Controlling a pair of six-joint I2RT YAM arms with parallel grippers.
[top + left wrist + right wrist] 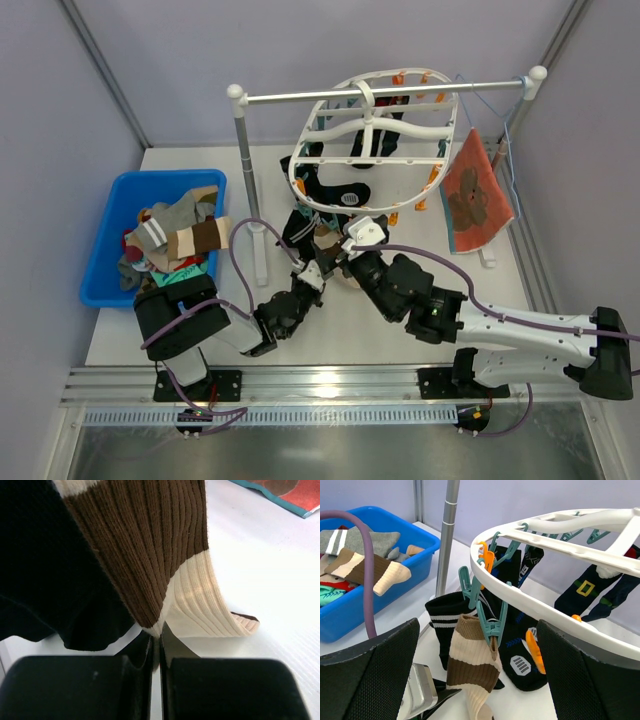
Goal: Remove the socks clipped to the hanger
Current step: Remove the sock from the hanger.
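One striped brown sock [472,665] hangs vertically from a teal clip [492,625].

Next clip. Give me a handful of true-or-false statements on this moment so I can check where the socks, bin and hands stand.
1. The brown-and-cream sock hangs from a teal clip on the hanger. True.
2. The blue bin holds nothing. False: several socks lie in it.
3. The right hand is open. True.
4. The left hand is spread wide. False: it is shut on the brown-and-cream sock's lower edge.
5. The orange-red cloth lies in the blue bin. False: it hangs near the right end of the rail.
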